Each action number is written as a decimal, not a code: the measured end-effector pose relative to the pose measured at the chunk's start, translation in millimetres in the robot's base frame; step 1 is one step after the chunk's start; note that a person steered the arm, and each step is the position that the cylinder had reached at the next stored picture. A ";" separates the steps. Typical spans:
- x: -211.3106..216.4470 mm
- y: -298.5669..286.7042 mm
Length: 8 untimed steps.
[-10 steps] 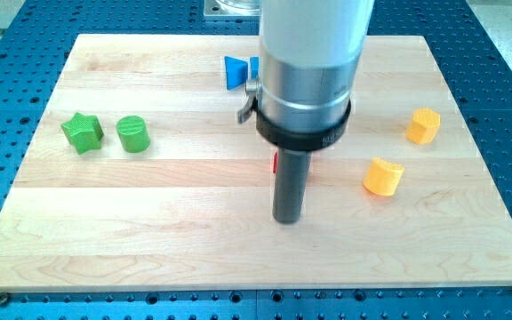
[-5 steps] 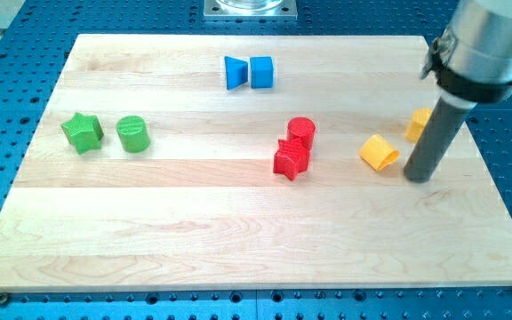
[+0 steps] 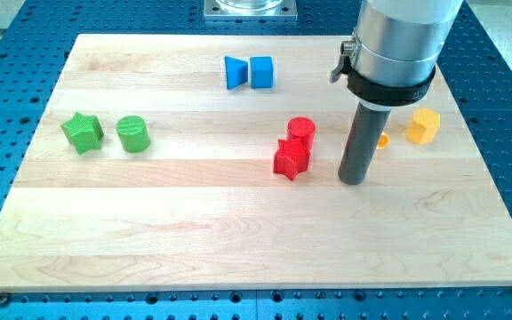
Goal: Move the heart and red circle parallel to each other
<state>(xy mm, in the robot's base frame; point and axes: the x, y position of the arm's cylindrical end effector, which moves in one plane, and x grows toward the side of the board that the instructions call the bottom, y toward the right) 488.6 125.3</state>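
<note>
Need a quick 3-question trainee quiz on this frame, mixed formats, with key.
1. True or false: my tip touches the red star.
2. Which block does the rod mostly hide?
A. the green cylinder
B. a yellow block at the rod's right edge
C. the blue cube
3. Fill in: the red cylinder sits directly above and against the red ____.

Key:
1. False. My tip stands apart from the star, on the view's right of it.
2. B. Only a sliver of yellow shows; the other yellow block is in full view.
3. star
</note>
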 end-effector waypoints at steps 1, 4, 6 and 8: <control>0.0 3.1; -4.1 3.1; -46.3 -12.2; -57.0 -62.3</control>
<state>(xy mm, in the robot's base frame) 431.6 62.9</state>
